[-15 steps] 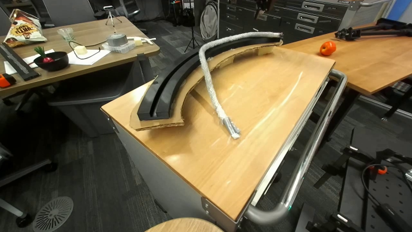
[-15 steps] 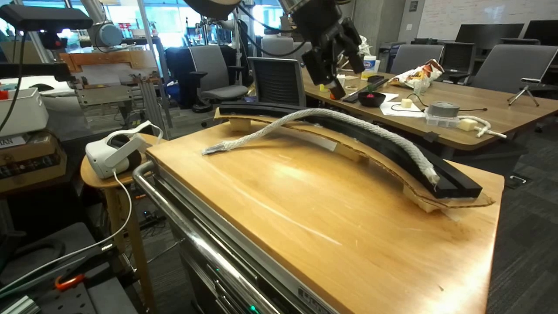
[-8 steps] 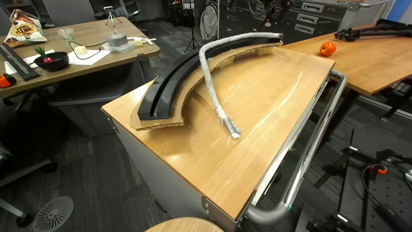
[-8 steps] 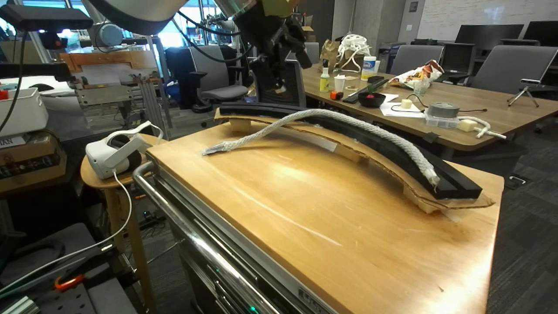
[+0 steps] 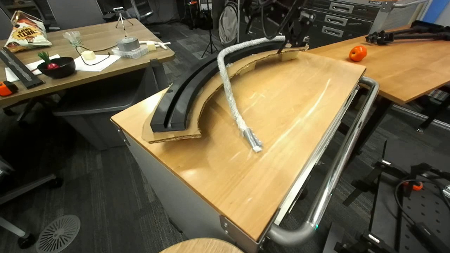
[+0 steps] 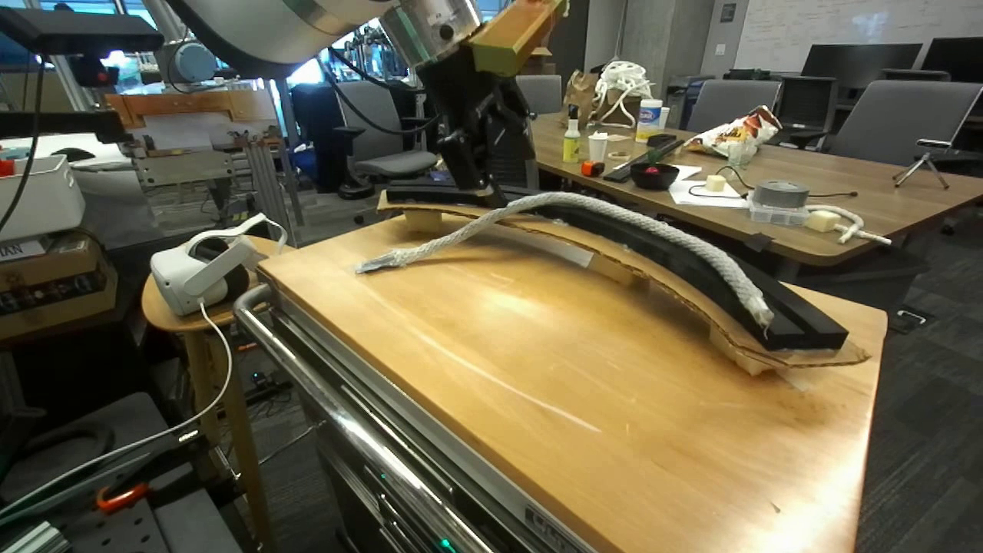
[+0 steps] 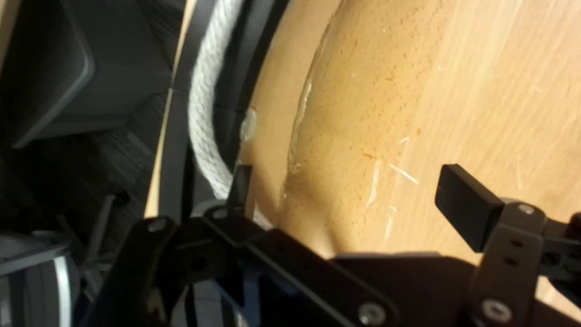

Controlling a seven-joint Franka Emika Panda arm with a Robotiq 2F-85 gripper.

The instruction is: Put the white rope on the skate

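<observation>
The gripper [image 7: 352,195] has come down close to the rope [image 5: 228,86] — in an exterior view, a stretch near one end is now hidden behind the gripper.

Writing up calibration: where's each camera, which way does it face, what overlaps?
Exterior view: raised, handle at right, looking down along the skate; own body: the dark jaws end, at top.
Exterior view: raised, handle and headset at left, looking across the tabletop; own body: arm and jaws, at top.
Wrist view: on the wrist, facing the rope, skate and tabletop; own body: wide-open jaws, toward the bottom.
Shared: both exterior views show rope, skate and tabletop, apparently from opposite ends.
</observation>
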